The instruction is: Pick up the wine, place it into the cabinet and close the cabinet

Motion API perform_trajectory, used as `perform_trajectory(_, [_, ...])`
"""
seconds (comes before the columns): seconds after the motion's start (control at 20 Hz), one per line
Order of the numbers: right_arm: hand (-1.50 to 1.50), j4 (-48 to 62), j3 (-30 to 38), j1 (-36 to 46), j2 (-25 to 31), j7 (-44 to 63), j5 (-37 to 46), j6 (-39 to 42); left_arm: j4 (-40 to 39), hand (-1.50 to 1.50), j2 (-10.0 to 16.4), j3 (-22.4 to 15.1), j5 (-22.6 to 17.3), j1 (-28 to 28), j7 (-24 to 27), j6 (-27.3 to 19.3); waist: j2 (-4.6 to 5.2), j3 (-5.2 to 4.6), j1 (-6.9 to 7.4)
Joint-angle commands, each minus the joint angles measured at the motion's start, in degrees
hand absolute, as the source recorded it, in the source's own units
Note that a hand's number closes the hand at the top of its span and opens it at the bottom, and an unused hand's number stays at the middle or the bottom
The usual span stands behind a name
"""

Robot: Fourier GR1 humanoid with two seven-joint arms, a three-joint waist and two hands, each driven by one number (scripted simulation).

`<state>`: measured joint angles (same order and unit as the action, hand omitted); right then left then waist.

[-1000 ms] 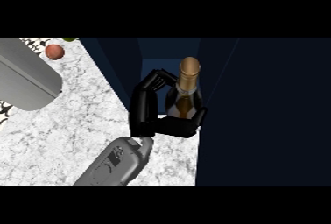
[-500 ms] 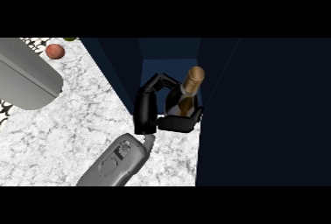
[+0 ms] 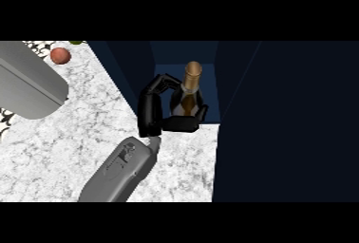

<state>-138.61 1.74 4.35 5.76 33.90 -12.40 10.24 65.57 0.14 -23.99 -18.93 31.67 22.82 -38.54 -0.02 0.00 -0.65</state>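
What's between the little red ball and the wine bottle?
In the head view: marble counter, then the dark cabinet wall, then the left robot hand curled round the wine bottle.

The robot's left forearm (image 3: pixel 119 171) is a smooth grey shell, rounded along its length and narrowing to a paler tip at the wrist, with a shallow recessed panel of darker marks on its upper face. The left hand (image 3: pixel 148 114) is glossy black throughout, its fingers (image 3: pixel 163 81) slender, built in segments and catching faint highlights.
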Motion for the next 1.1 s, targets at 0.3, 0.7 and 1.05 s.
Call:
perform_trajectory(0.3, [-1.5, -7.31, -2.5, 0.91, -1.28, 4.64, -1.3, -3.44, -8.36, 1.5, 0.45, 7.99, -0.71, 6.09, -1.55, 6.78, 0.03, -0.02, 0.02])
perform_trajectory(0.7, [-1.5, -9.16, 2.55, -2.34, 1.09, 5.49, -8.74, -0.14, -21.03, 1.5, 0.54, 11.71, -2.2, 13.11, 0.85, 8.37, 0.12, -0.01, -0.88])
perform_trajectory(1.05, [-1.5, -4.06, 0.5, -1.84, -0.42, 1.29, -4.84, 0.48, -29.38, 1.5, -0.12, 15.67, -2.3, 20.91, 2.86, 7.4, 0.2, 0.0, -0.56])
